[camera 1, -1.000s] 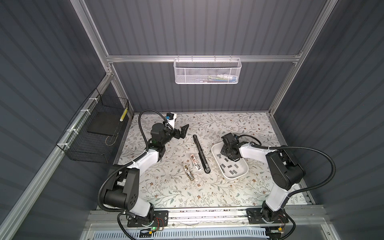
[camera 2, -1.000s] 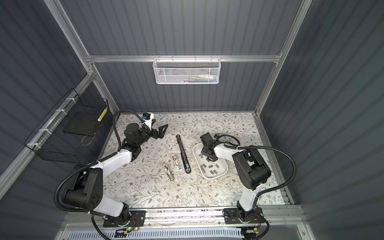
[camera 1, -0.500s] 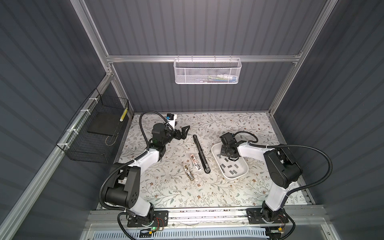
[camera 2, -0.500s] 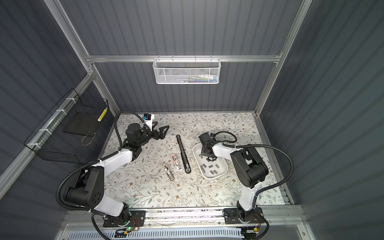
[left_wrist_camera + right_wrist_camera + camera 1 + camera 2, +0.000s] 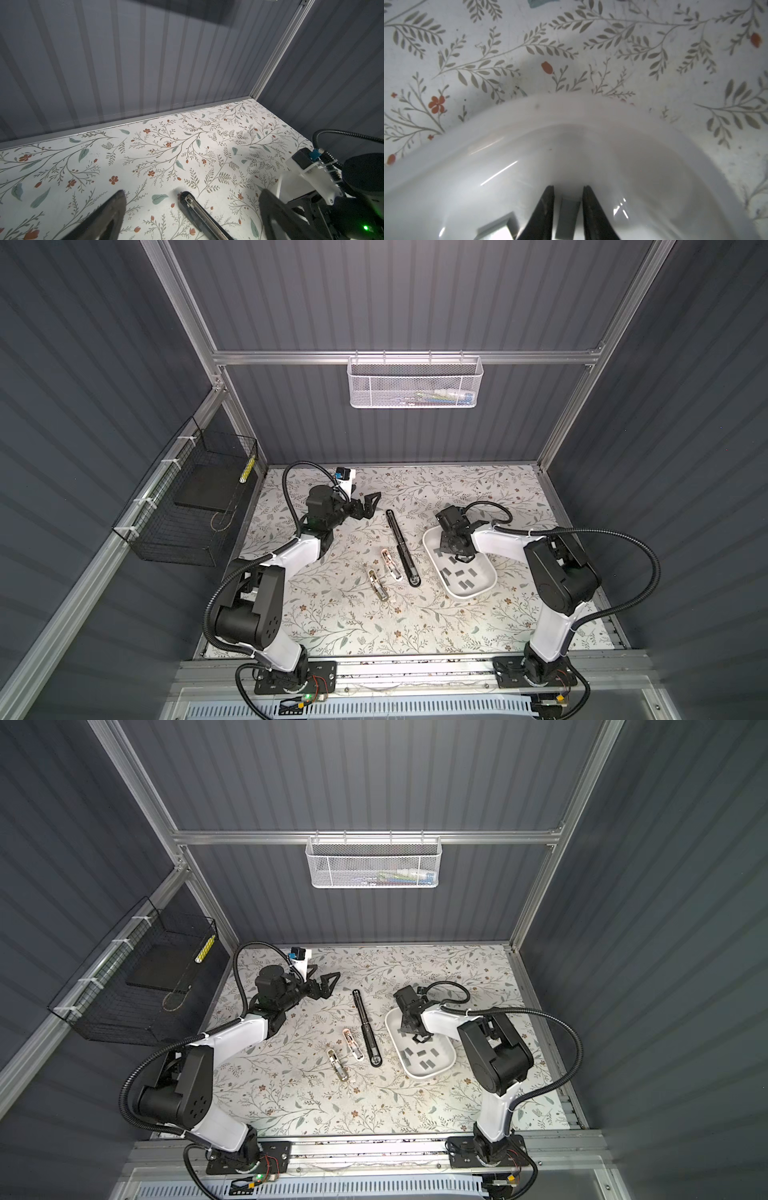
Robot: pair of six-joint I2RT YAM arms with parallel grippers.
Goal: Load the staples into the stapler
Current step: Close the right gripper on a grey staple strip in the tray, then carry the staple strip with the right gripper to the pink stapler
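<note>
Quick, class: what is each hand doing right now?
Left hand: wide open, empty.
Right hand: slightly open, straddling a staple strip in the white tray, not yet gripping it.

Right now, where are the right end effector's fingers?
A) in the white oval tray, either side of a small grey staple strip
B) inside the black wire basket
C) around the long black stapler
A: the right wrist view shows the right end effector down in the white oval tray, a small grey staple strip between its fingers.
</note>
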